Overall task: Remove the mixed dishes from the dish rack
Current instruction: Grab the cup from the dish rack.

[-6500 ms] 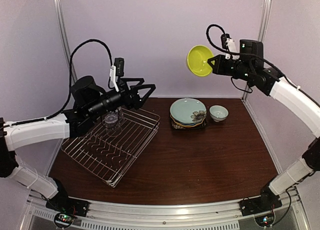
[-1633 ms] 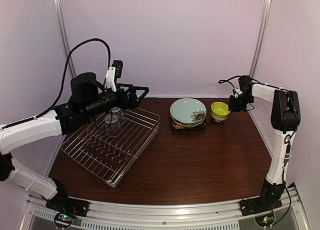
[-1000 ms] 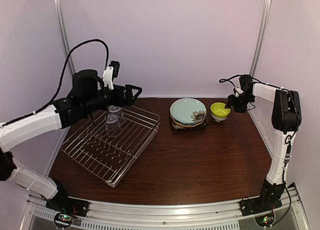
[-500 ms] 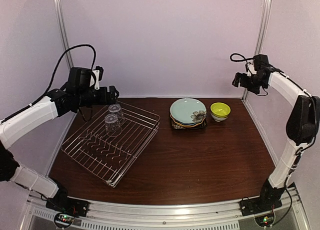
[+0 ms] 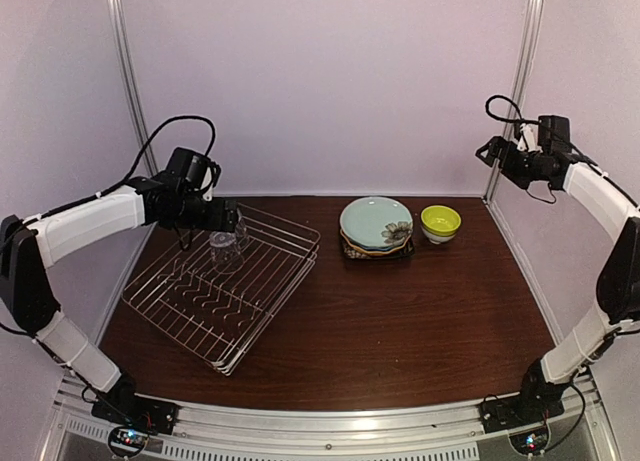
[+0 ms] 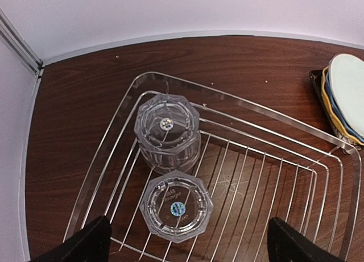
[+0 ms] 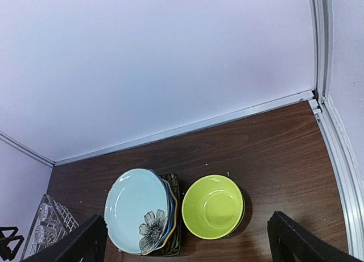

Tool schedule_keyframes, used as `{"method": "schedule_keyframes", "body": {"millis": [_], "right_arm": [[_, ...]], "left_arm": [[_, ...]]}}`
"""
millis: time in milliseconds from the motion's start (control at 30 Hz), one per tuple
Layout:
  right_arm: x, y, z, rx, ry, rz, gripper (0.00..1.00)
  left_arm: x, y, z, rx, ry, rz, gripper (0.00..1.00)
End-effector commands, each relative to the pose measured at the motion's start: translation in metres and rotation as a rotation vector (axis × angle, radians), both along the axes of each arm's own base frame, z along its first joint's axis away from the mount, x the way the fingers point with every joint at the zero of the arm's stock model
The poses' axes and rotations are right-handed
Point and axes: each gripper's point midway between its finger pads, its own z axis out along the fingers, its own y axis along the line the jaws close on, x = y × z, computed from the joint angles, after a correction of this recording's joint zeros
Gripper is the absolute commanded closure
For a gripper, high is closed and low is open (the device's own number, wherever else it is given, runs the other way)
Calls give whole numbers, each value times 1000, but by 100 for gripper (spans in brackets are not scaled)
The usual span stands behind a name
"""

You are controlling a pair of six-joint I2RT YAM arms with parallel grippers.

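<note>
The large silver wire dish rack (image 5: 225,291) (image 6: 273,177) lies flat on the dark brown wooden tabletop (image 5: 400,321). Its long axis runs diagonally, with the far end nearer the plates and the near end towards the left arm's base. Its rows of prongs are bare. Two clear faceted glasses (image 5: 228,243) stand in its far corner, bases up and just beside each other; in the left wrist view one (image 6: 166,131) is farther off and one (image 6: 175,208) nearer.

The left gripper (image 5: 226,221) (image 6: 187,248) hovers over those glasses with its fingers spread wide and nothing between them. The right gripper (image 5: 492,151) (image 7: 187,242) hangs high and well right of the rack, fingers also wide apart and empty.

Right of the rack's far end is a stack of round plates. The pale teal plate with a dark flower (image 5: 375,224) (image 7: 139,216) is on top, with blue, orange-yellow and dark rims showing under it. Farther right, the lime-green bowl (image 5: 440,221) (image 7: 213,207) sits mouth up, nested in the small pale bowl (image 5: 437,238).

In the earliest picture the right gripper held the green bowl aloft and the pale bowl stood alone. It has since set the bowl down, let go and risen away. The left arm has drawn back from its stretch across the rack. The rack and glasses have not moved.
</note>
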Motion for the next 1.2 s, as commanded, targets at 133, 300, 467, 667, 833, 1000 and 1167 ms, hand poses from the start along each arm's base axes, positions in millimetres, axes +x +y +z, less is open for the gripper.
{"method": "schedule_keyframes", "body": {"millis": [133, 300, 467, 667, 833, 1000, 1167], "right_arm": [[-41, 28, 10, 62, -76, 133, 0], [-57, 33, 6, 81, -65, 143, 0], [-68, 31, 7, 65, -74, 127, 0], [-72, 33, -6, 78, -46, 125, 0], [-75, 37, -12, 84, -40, 129, 0], [-77, 40, -13, 85, -39, 137, 0], [-77, 44, -10, 90, -43, 143, 0]], "left_arm": [[16, -5, -34, 39, 84, -5, 3], [19, 5, -56, 88, 123, 55, 3], [22, 10, -75, 118, 156, 96, 5], [32, 9, -86, 126, 163, 122, 7], [41, 3, -91, 114, 169, 125, 12], [44, 3, -93, 120, 166, 128, 25], [43, 4, -95, 128, 171, 128, 37]]}}
